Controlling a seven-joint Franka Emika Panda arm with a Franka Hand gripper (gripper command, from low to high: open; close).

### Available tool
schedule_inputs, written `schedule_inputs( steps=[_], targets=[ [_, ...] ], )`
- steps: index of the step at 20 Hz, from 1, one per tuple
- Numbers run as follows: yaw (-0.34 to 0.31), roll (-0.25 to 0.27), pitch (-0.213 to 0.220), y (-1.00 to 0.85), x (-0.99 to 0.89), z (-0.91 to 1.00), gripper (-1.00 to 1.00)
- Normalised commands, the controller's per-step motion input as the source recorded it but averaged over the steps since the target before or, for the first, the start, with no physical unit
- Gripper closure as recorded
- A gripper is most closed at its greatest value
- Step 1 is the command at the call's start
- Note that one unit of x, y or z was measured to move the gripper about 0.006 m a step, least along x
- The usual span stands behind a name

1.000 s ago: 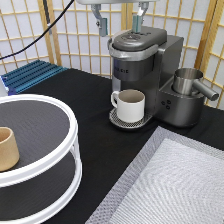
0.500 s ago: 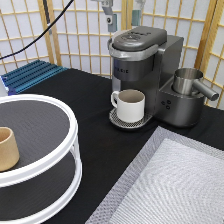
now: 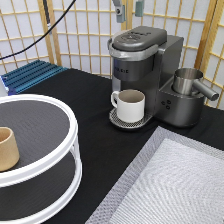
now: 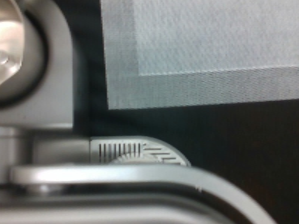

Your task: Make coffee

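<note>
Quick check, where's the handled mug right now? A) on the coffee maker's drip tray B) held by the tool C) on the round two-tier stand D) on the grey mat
A: the cream-white mug stands on the drip tray under the coffee maker spout, while the tool hangs above the machine at the exterior view's top, fingers apart and holding nothing.

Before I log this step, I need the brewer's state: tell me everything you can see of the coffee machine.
The coffee machine is dark grey with a silver band round its closed lid, buttons on top. It stands upright on the black tabletop at the exterior view's top, before the lattice screen. A cream handled mug sits on its round drip tray under the spout. A steel frothing jug rests on its side platform. The end effector hangs above the lid, open, touching nothing. No pod is visible.
</note>
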Motion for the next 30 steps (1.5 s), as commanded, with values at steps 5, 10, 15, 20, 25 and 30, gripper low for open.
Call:
schedule_inputs(
  steps=[5, 10, 15, 20, 25, 30],
  targets=[
    [-0.034, 0.104, 0.009, -0.42, -0.25, -0.09, -1.00],
    [-0.019, 0.074, 0.001, -0.17, -0.12, -0.10, -1.00],
    [-0.001, 0.067, 0.000, -0.02, -0.08, -0.16, -1.00],
    [0.000, 0.035, 0.000, 0.05, -0.33, -0.23, -1.00],
    [0.002, 0.044, 0.000, -0.05, -0.23, -0.55, -1.00],
    [0.005, 0.000, 0.006, -0.13, -0.04, -1.00, -1.00]
  ],
)
